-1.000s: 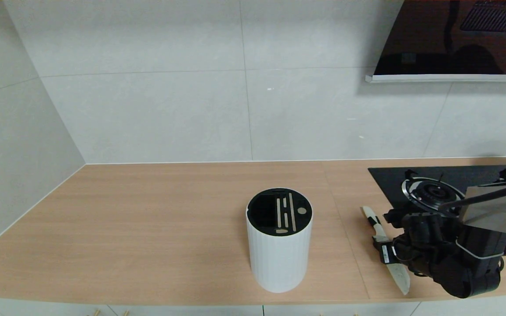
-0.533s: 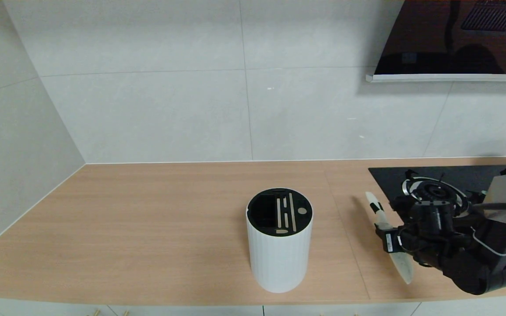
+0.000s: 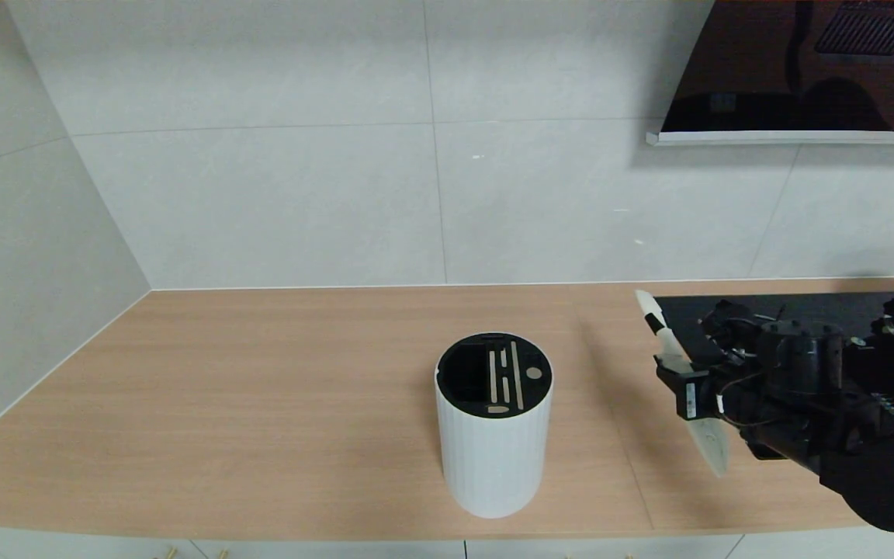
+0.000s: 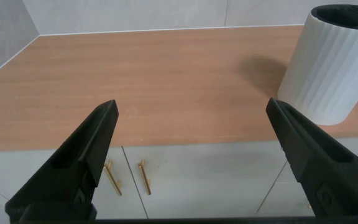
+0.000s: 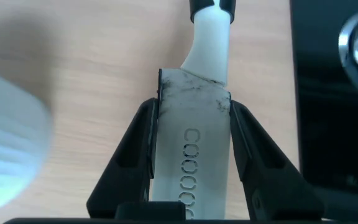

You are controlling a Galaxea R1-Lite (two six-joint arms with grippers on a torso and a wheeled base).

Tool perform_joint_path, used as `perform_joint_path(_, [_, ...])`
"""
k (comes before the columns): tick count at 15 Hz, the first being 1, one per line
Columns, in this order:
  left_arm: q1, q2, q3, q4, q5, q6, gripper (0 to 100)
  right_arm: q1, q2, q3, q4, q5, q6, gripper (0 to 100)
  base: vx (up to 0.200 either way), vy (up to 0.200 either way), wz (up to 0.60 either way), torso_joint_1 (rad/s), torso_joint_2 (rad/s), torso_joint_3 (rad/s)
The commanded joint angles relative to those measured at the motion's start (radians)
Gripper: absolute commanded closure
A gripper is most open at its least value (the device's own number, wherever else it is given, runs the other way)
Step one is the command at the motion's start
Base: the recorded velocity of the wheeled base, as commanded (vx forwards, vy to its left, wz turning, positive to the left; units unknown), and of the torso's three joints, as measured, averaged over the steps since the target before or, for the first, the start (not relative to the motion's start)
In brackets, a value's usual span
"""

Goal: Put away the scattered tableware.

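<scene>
Head view: right gripper (image 3: pixel 687 392) closed on white knife (image 3: pixel 709 449), holding it in air above wooden counter (image 3: pixel 261 388), handle end tilted toward wall, blade tip toward counter's front edge. Knife right of white slotted holder (image 3: pixel 493 435), apart from it, beside black hob (image 3: pixel 827 307).

Left wrist view: left gripper (image 4: pixel 191 109) spread wide, holding nothing, at counter's (image 4: pixel 166 81) front edge; holder (image 4: pixel 328 68) off to one side.

Right wrist view: right gripper (image 5: pixel 193 149) fingers (image 5: pixel 143 146) pressed against both flats of knife (image 5: pixel 194 99) near blade base; counter beneath.
</scene>
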Motion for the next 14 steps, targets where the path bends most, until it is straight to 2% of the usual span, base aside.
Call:
perform_joint_path(1, [0.000,0.000,-0.011,-0.020,-0.003,-0.001,0,0.034,-0.129,-0.010,0.028,-0.007,-0.001,100,0.000,0.000,0.00,0.000,0.00,0.000])
perform_joint_path(3, [0.000,0.002,-0.075,-0.025,-0.021,-0.002,0,0.054,-0.177,-0.040,0.059,-0.007,-0.003,100,0.000,0.000,0.00,0.000,0.00,0.000])
perform_joint_path(4, [-0.017,0.074,-0.166,0.078,-0.101,-0.002,0,0.079,-0.226,-0.120,0.148,-0.004,-0.001,100,0.000,0.000,0.00,0.000,0.00,0.000])
perform_joint_path(6, [-0.049,0.222,-0.276,0.153,-0.190,-0.002,0,0.133,-0.286,-0.211,0.289,-0.004,-0.001,100,0.000,0.000,0.00,0.000,0.00,0.000])
perform_joint_path(7, [-0.060,0.275,-0.310,0.153,-0.219,-0.002,0,0.152,-0.295,-0.235,0.315,-0.002,-0.001,100,0.000,0.000,0.00,0.000,0.00,0.000])
perform_joint_path(8, [-0.074,0.410,-0.394,0.152,-0.271,-0.001,0,0.185,-0.297,-0.287,0.341,-0.001,-0.003,100,0.000,0.000,0.00,0.000,0.00,0.000])
perform_joint_path(12, [-0.084,0.845,-0.658,0.141,-0.346,0.007,0,0.251,-0.238,-0.454,0.425,0.004,-0.009,100,0.000,0.000,0.00,0.000,0.00,0.000])
perform_joint_path(14, [-0.117,1.012,-0.724,0.114,-0.371,0.004,0,0.298,-0.232,-0.438,0.433,-0.012,-0.009,100,0.000,0.000,0.00,0.000,0.00,0.000])
